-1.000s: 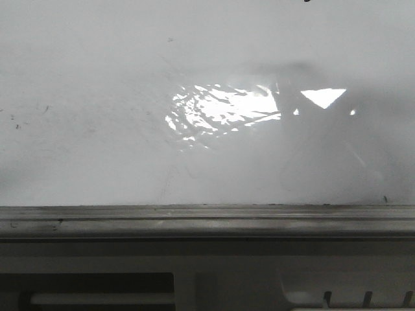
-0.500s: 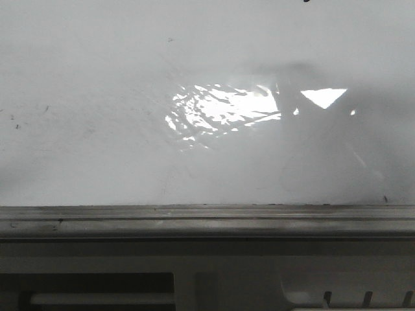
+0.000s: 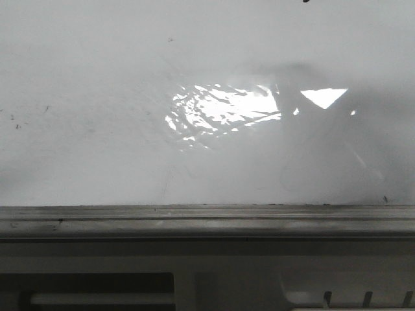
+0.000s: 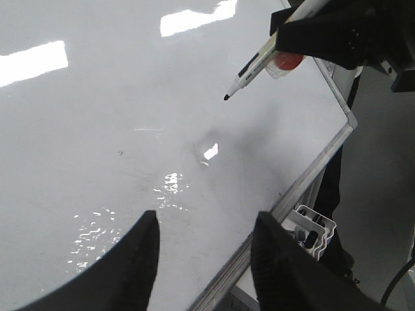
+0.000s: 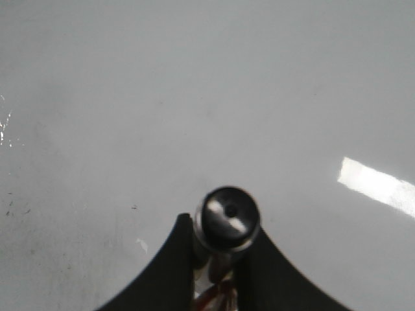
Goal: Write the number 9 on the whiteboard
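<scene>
The whiteboard fills the front view, glossy white with a wrinkled glare patch and faint smudges. No number 9 shows on it in any view. In the left wrist view my right gripper is shut on a black-tipped marker, whose tip hangs just above the whiteboard near its railed edge. The right wrist view shows the marker end-on, clamped by the right gripper and pointing at the whiteboard. My left gripper is open and empty over the board.
A grey metal rail runs along the board's near edge; it also shows in the left wrist view. A white slotted holder hangs beyond it. A grey slotted panel lies below the rail.
The faint shadow and reflection on the right part of the board have not shifted. No mark has appeared on the board.
</scene>
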